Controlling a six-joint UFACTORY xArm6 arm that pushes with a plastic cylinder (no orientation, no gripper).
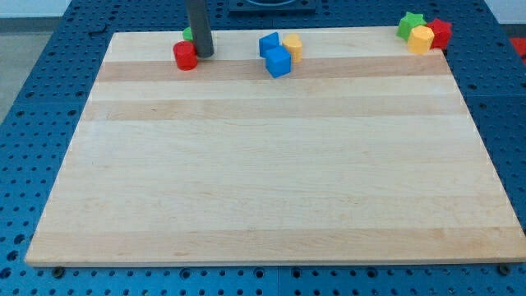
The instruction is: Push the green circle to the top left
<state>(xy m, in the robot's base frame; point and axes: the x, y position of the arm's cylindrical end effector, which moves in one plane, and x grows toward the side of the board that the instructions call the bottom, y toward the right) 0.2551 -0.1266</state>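
Note:
The green circle (188, 34) is near the view's top left edge of the wooden board, mostly hidden behind the dark rod. My tip (203, 54) rests on the board just right of the green circle and right of a red cylinder (186, 56), which sits just below the green circle. The rod rises straight up out of the view's top.
Two blue blocks (269, 43) (279, 62) and a yellow block (292, 47) cluster at top centre. A green star (410, 25), a yellow block (422, 39) and a red block (440, 33) cluster at the top right corner. The wooden board (271, 181) lies on a blue pegboard.

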